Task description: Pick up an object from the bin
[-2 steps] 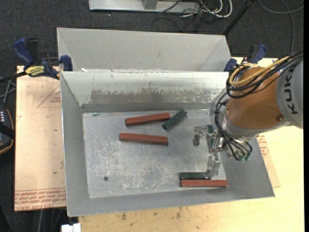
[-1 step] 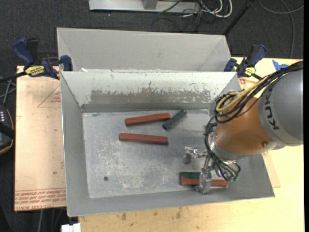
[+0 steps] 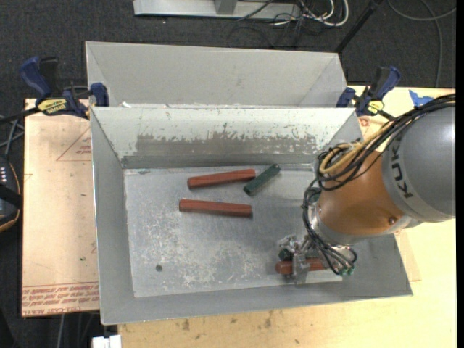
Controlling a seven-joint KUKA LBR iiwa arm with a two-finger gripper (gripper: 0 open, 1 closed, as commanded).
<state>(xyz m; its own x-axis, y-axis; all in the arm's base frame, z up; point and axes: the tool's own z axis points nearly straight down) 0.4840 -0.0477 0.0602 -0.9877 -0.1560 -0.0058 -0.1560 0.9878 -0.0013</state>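
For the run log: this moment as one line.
gripper: over red-brown bar, bin front right | elsewhere: two red-brown bars, dark green block

A robotics lab: a KUKA arm (image 3: 424, 169) hung with cables leans over the right side of a grey metal bin (image 3: 217, 133), and behind the bin loose cables (image 3: 319, 2) trail across dark carpet (image 3: 72, 13)

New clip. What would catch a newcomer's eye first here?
The arm, bulky in grey and orange, looms over the right side of the bin, its gripper down at a short red-brown bar near the front right corner. Toward the back lie an upper red-brown bar and a lower red-brown bar, with a small dark green block just off the upper one's right end.
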